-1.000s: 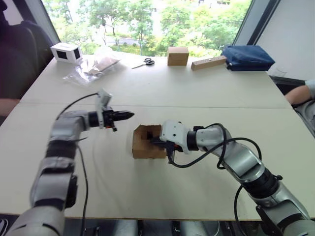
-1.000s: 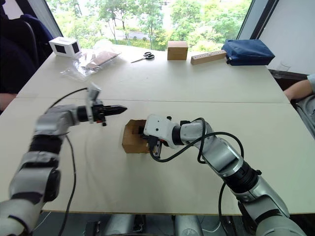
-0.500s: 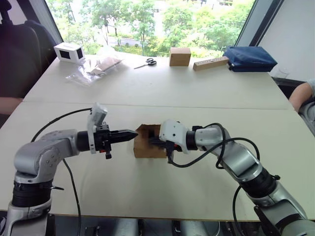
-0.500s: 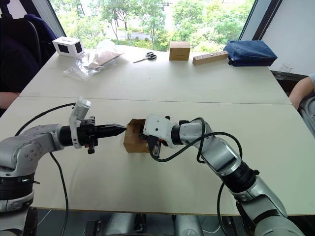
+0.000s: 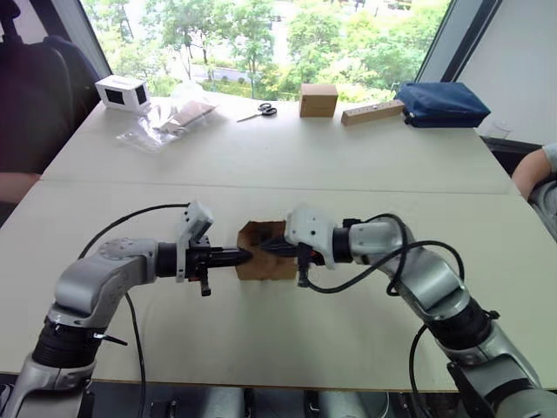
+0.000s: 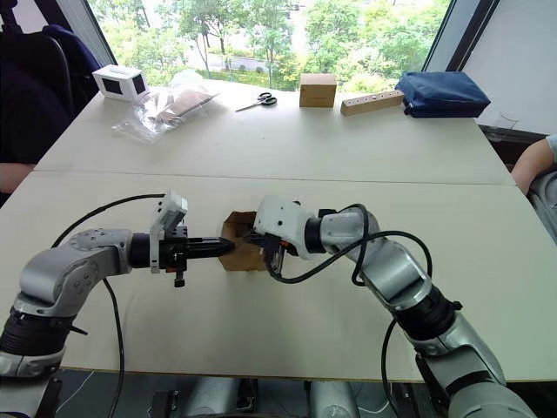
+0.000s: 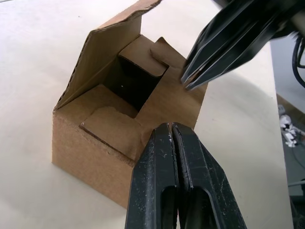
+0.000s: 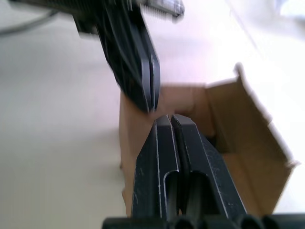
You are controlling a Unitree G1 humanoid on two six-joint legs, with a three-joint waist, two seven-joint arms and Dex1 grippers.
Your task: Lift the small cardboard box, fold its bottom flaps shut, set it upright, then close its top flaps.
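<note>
While you scan the table (image 5: 287, 157), note item one: the small cardboard box (image 5: 261, 266), plain brown corrugated board with no print, resting on the near half of the tabletop between the two arms. Its upper end is partly open: one wide flap (image 7: 107, 45) stands up along the far edge, smaller inner flaps (image 7: 143, 55) are folded down inside, and a dark cavity shows between them. Item two: the left gripper (image 5: 244, 256), its two black fingers pressed together with nothing between them, tips resting on the box's left upper edge. Item three: the right gripper (image 5: 268, 248), likewise clenched on nothing, its tips over the top of the box just beside the left gripper's tips; in the left wrist view you see both pairs of fingertips nearly meeting above the folded board. Along the far edge you have, one of each: a white box with a dark face (image 5: 121, 92), a clear plastic bag (image 5: 170, 117) with brown card inside, a pair of scissors (image 5: 258, 111), a cube-like brown box (image 5: 318, 99), a wooden block (image 5: 372, 111) and a blue fabric bag (image 5: 438, 103). A person's arm (image 5: 533, 168) rests at the right edge of the table.
</note>
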